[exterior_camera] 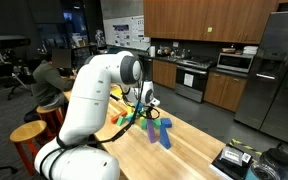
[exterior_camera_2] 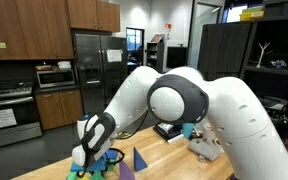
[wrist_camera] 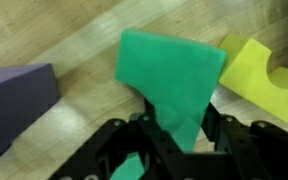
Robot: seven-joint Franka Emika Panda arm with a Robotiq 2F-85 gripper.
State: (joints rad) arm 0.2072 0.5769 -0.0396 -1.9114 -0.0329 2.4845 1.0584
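As the gripper [wrist_camera: 179, 128] pinches the green foam block [wrist_camera: 169, 70] by its narrow end, it juts over the wooden tabletop [wrist_camera: 74, 35] between a purple foam block [wrist_camera: 14, 95] and a yellow foam arch [wrist_camera: 254, 65].

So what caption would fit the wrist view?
Fingers grip a green block above a wooden table, purple block on one side, yellow block on the other.

Green blk [wrist_camera: 169, 65] btm hidden behind pincer [wrist_camera: 179, 128]; purple blk [wrist_camera: 14, 100] cropped.
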